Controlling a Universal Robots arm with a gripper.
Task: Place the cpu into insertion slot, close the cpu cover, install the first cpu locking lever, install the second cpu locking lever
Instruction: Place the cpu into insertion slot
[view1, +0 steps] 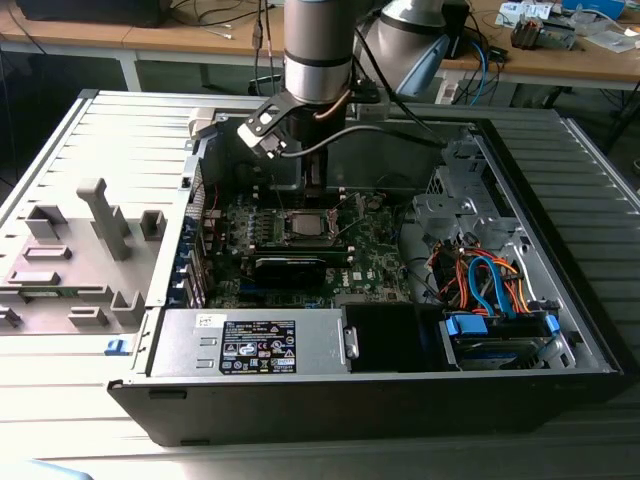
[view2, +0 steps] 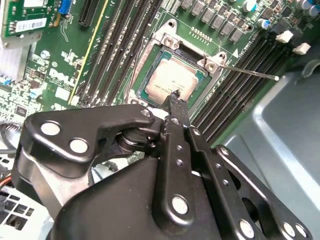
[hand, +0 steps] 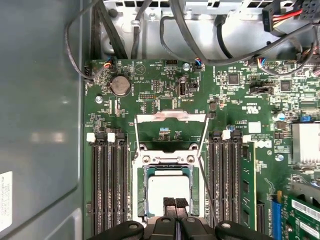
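The cpu (view2: 167, 82), a flat square chip with a pale metal top, lies inside the insertion slot (view2: 161, 41) on the green motherboard; it also shows in the first wrist view (hand: 167, 187). The cpu cover (hand: 171, 116), a thin silvery frame, stands swung up and open beside the slot. Thin wire locking levers (hand: 204, 170) stick out free beside the slot, one of them seen as a long rod (view2: 250, 72). My gripper (hand: 175, 202) hangs just above the cpu, its black fingertips (view2: 175, 97) pressed together and holding nothing. In the exterior view my gripper (view1: 314, 190) hovers over the slot (view1: 300, 226).
The board sits in an open computer case (view1: 540, 180). Black memory slots (hand: 107, 185) flank the socket on both sides. Cables (hand: 150, 30) loop behind it. A power supply (view1: 255, 345), drive cage (view1: 495, 335) and coloured wires (view1: 480, 275) fill the near side.
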